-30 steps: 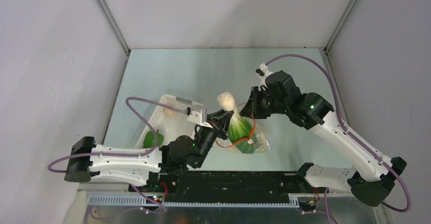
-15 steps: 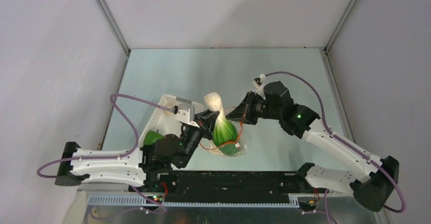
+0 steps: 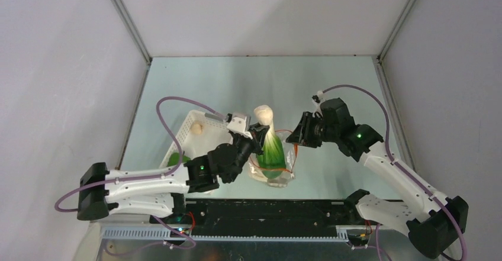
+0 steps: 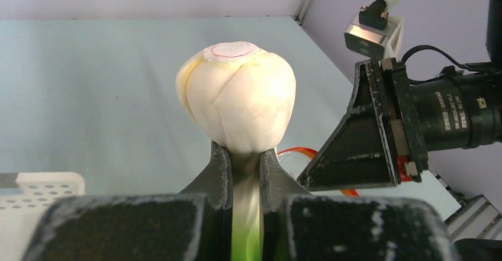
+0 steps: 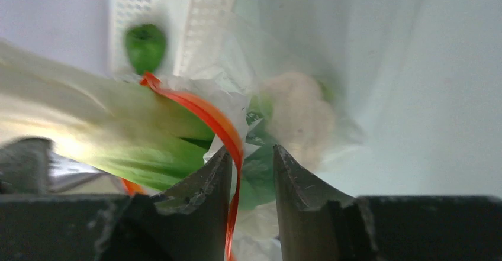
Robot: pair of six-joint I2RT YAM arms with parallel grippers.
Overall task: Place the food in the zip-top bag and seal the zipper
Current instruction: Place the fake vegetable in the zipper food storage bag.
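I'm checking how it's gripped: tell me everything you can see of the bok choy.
The bok choy, with a creamy-white bulbous base and green leaves, stands base-up, its trimmed cut end topmost. The left pincer is shut on its pale stalk just under the bulb. Its leafy end sits down inside the clear crinkly plastic bag.

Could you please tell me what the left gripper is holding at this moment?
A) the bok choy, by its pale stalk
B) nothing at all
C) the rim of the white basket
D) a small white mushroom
A: in the left wrist view, the left gripper is closed on the stalk of the bok choy, right next to its bulbous white base.
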